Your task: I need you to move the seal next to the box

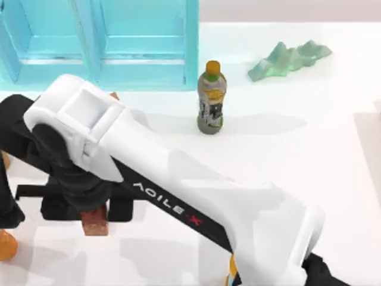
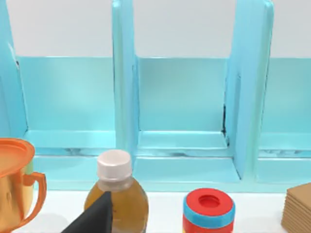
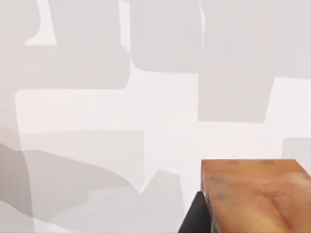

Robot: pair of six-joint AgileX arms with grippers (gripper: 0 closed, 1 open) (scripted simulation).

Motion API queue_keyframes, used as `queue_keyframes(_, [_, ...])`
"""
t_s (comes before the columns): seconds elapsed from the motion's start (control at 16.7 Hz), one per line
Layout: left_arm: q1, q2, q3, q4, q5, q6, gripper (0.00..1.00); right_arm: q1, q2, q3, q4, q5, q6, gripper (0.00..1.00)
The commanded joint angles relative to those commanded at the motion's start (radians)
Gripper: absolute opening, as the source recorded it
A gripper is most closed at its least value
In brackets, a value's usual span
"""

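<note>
White forearm of the right arm (image 1: 178,190), marked AgileX, crosses the desk (image 1: 297,179) from lower right to the left half.

Right tool (image 1: 95,208): clamped on the seal (image 1: 95,221), a reddish-brown mottled block at the desk's lower left, a dark finger (image 3: 194,216) pressed against its side in the right wrist view (whether it is lifted or resting, I cannot tell). Held so, judging by the task, for carrying to the box, a tan cuboid (image 2: 297,208) at the left wrist view's edge. Left tool: parked at the far left, state cannot be told. Also present: teal shelf (image 1: 101,42), upright bottle (image 1: 211,98), green crumpled object (image 1: 286,59).
</note>
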Motion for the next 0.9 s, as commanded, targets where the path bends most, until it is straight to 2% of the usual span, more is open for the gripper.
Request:
queue_keyframes(0.24, [0.0,0.0,0.0,0.0,0.0,0.0,1.0,-0.008,-0.009,-0.004,0.004,-0.004,-0.008,0.0])
queue_keyframes(0.42, [0.0,0.0,0.0,0.0,0.0,0.0,1.0,-0.081,-0.103,-0.08,0.047,-0.03,-0.081,0.0])
queue_keyframes(0.6, [0.0,0.0,0.0,0.0,0.0,0.0,1.0,-0.207,-0.273,-0.247,0.115,-0.066,-0.208,0.0])
queue_keyframes(0.9, [0.0,0.0,0.0,0.0,0.0,0.0,1.0,-0.488,-0.616,-0.682,0.256,-0.115,-0.492,0.0])
